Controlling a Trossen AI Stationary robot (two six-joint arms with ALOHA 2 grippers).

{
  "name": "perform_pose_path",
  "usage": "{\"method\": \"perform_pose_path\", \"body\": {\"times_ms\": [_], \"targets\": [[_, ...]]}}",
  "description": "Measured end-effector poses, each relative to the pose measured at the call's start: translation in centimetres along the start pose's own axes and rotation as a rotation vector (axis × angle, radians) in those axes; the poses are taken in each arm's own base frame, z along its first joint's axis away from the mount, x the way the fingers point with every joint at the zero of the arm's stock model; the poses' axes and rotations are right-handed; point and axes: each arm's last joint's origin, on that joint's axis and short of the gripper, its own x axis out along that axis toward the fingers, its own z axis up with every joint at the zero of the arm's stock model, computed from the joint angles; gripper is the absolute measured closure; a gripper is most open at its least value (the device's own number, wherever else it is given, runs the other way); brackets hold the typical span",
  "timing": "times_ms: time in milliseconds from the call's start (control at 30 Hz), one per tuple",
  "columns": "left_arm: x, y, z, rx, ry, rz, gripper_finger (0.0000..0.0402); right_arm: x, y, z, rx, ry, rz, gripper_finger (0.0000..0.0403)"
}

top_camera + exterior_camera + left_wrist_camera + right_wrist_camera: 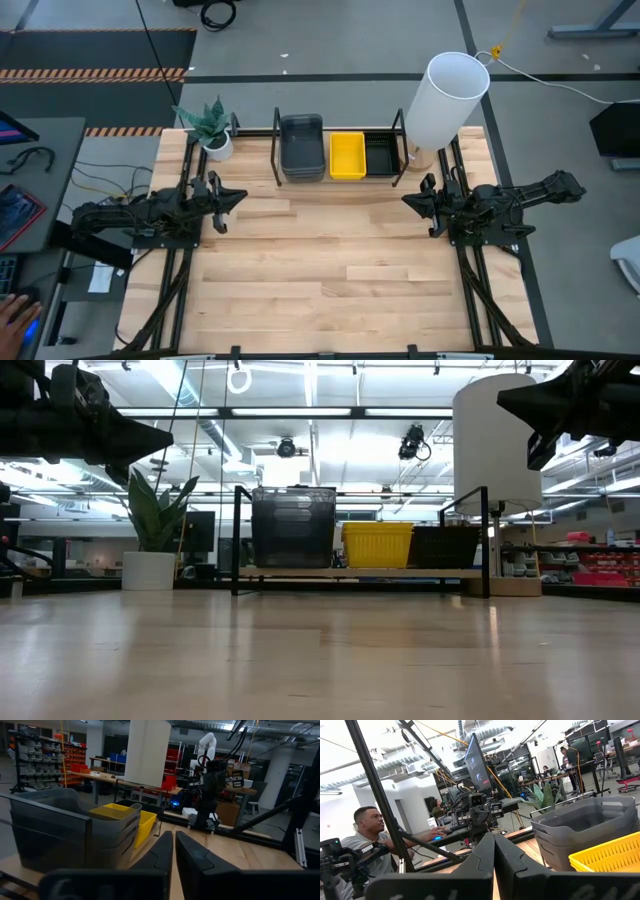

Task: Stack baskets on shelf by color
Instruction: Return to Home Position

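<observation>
The black rod shelf stands at the table's far edge and holds three stacks side by side. The smoky grey baskets are at its left, the yellow baskets in the middle, the black baskets at the right. In the low view the grey stack stands tallest, beside the yellow stack and the black stack. My left gripper hovers shut at the table's left side, my right gripper shut at the right side, both raised and holding nothing.
A tall white cylinder stands just right of the shelf, and a small potted plant stands left of it. A person sits at a desk beyond the table's left side. Bare wood spreads between the arms and toward the near edge.
</observation>
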Motion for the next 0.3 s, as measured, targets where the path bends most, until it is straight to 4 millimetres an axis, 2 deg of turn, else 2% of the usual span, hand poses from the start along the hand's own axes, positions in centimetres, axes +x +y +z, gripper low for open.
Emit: {"method": "perform_pose_path", "body": {"times_ms": [300], "targets": [[0.00, 0.00, 0.00, 0.000, 0.000, 0.000, 0.0369, 0.00, 0.00, 0.00, 0.000, 0.000, 0.000, 0.0398]]}}
